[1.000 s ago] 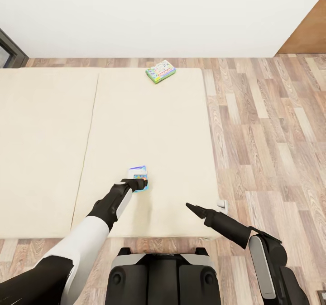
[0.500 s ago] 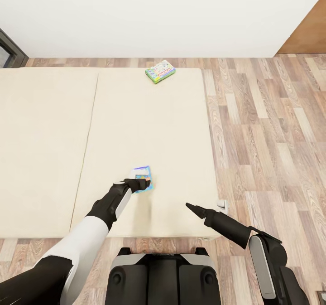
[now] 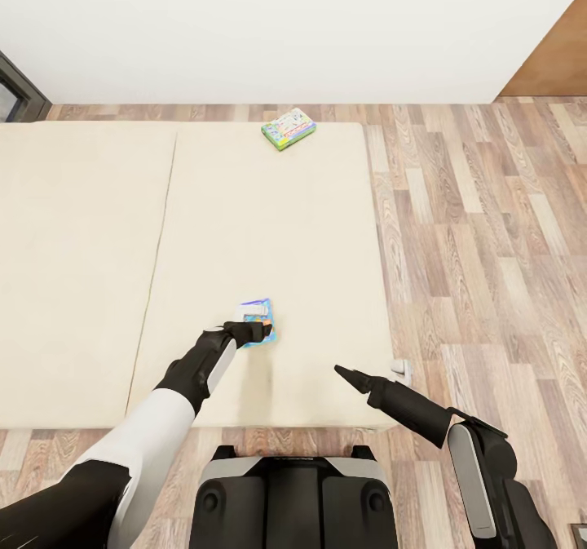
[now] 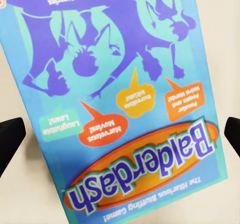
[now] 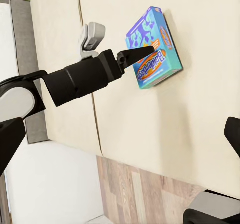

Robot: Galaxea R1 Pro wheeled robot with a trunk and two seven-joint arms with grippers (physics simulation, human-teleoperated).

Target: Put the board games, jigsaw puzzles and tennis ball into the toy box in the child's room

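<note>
A blue-purple board game (image 3: 259,319) lies flat on the beige bed (image 3: 269,223) near its front edge; its cover (image 4: 120,104) reads "Balderdash". My left gripper (image 3: 253,333) hovers at the box's near edge, open, with its fingertips (image 4: 11,134) spread wide to either side of the cover. The right wrist view shows the same box (image 5: 160,59) flat on the mattress with the left gripper (image 5: 142,53) over it. A green-edged board game (image 3: 289,128) rests at the bed's far edge. My right gripper (image 3: 341,370) is open over the bed's front right part, holding nothing.
Wooden floor (image 3: 481,231) runs along the bed's right side and behind it to a white wall. A brown panel (image 3: 554,51) stands at the back right, and a dark frame (image 3: 16,84) at the back left. A seam (image 3: 163,231) divides the mattress.
One second ago the blue-purple board game lay flat on the mattress at my left gripper, slightly further left; half a second ago it lay where it is now, and nothing has moved since.
</note>
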